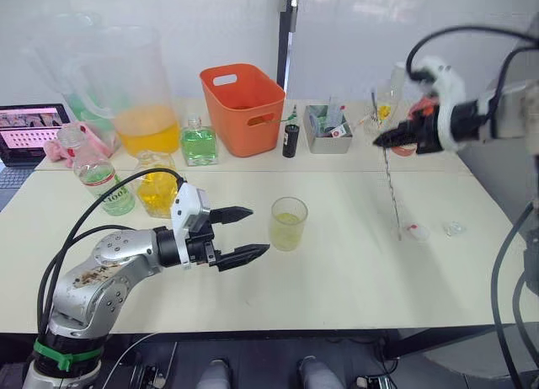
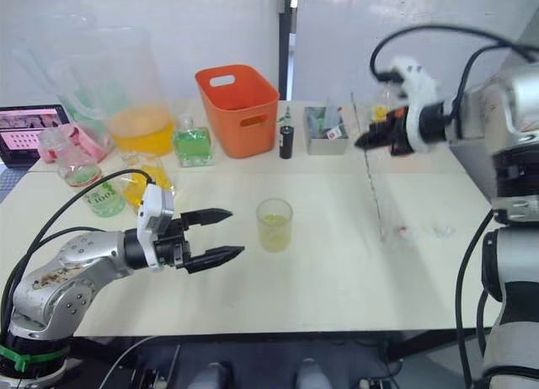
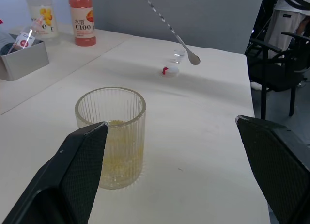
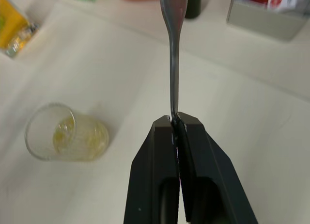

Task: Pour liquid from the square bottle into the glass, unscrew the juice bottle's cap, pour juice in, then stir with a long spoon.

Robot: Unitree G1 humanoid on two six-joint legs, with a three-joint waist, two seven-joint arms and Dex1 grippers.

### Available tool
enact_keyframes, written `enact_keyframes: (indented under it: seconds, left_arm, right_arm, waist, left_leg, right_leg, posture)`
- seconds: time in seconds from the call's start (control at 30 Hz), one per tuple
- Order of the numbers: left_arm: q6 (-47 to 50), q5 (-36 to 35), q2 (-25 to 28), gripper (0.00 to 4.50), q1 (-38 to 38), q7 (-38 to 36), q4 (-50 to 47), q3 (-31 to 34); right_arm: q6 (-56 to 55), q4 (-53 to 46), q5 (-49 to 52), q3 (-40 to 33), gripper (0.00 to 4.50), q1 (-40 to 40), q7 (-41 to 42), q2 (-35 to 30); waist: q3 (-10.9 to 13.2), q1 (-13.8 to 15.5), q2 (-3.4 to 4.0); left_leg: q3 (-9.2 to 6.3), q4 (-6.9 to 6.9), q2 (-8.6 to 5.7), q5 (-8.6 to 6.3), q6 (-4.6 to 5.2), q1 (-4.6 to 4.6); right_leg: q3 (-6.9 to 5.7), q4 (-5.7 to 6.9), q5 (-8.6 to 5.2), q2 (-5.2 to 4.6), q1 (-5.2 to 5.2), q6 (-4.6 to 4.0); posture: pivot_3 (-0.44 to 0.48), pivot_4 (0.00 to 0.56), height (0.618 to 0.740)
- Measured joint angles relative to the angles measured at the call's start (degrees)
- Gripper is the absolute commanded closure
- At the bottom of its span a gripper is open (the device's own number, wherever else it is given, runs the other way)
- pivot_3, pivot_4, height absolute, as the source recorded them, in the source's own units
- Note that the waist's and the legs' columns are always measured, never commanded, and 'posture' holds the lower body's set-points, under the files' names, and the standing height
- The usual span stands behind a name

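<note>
Standing across the back of the two white tables (image 1: pixel 354 288) are one big pitcher (image 1: pixel 139 94) of orange liquid, one orange basket (image 1: pixel 244 107), one grey tray (image 1: pixel 328 130) and five bottles, among them the square bottle (image 1: pixel 199 143) of green liquid and the juice bottle (image 1: pixel 157 187). One ribbed glass (image 1: pixel 288 223) is sitting near the middle, holding yellowish liquid. The left gripper (image 1: pixel 248 233) is hovering just beside it, fingers spread wide. The right gripper (image 1: pixel 383 140) is pinching one long spoon (image 1: pixel 392 191), bowl hanging down above the tables, near two small caps (image 1: pixel 417 231).
</note>
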Motion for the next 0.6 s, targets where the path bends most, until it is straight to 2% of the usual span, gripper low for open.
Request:
enact_keyframes:
  seconds: [0.3, 0.6]
  left_arm:
    - [0.4, -2.2, 1.2, 0.02, 4.5, 1.8, -4.3, 1.1]
    - [0.8, -3.6, 1.9, 0.02, 8.4, 4.2, -6.7, 2.2]
  right_arm:
    - [-8.2, 7.3, -11.3, 10.8, 4.5, 6.3, 6.7, 3.7]
    - [-16.5, 26.0, -19.6, 10.9, 4.5, 7.4, 10.1, 12.3]
  waist:
    - [0.0, 0.7, 0.04]
    - [0.0, 0.2, 0.04]
  left_leg:
    - [-0.04, 0.11, -0.04, 0.0, 0.0, -0.05]
    - [-0.06, 0.1, -0.03, 0.0, 0.0, -0.01]
  right_leg:
    - [0.0, -0.01, 0.02, -0.01, 0.05, 0.03]
    - [-0.03, 0.06, 0.03, 0.02, 0.06, 0.02]
  posture:
    - [0.0, 0.15, 0.74]
    - [0.0, 0.15, 0.74]
